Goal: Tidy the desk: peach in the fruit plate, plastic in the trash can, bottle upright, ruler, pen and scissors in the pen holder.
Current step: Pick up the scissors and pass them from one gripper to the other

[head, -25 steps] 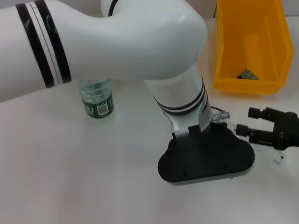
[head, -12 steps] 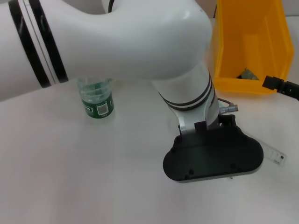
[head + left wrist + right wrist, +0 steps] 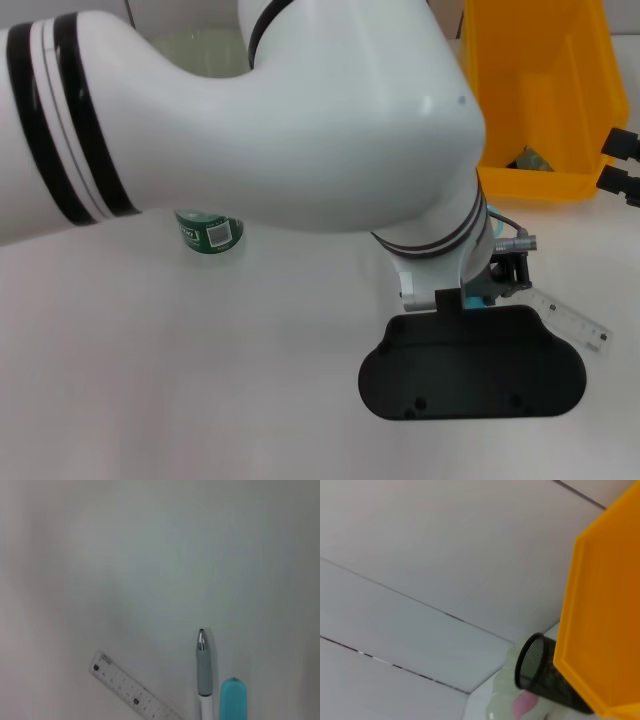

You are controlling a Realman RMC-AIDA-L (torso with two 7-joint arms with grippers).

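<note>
- Leftward-mounted and largest in the head view, the left arm (image 3: 300,120) has swung further toward the robot's right and nearer the camera than a second ago. Its black wrist housing (image 3: 470,365) now sits just beside the ruler (image 3: 578,322).
- Counter (image 3: 150,380): white and flat, so thin items lying on it offer little edge to grip.
- Trash can (image 3: 540,100): yellow, at the far right, with a small dark scrap (image 3: 530,160) already inside.
- Bottle (image 3: 210,232): it stands upright behind the left arm, so that step appears done.
- Pen holder (image 3: 535,665): black mesh, seen only in the right wrist view, beside the trash can.
- Ruler and pen (image 3: 202,667): they lie near each other on the counter below the left wrist, apart and not touching. Whether one of them is the step in hand cannot be told.
- To pick up the ruler or pen well, centre over one item only, descend squarely, and close across its narrow width so the neighbour is not dragged along.
- Left pincer: partly visible beside the wrist housing, but whether it is wide or narrow cannot be told.
- Right pincer (image 3: 606,160): spread and empty at the right edge by the trash can. A second ago it was low beside the left wrist, and it has since drawn back and away.
</note>
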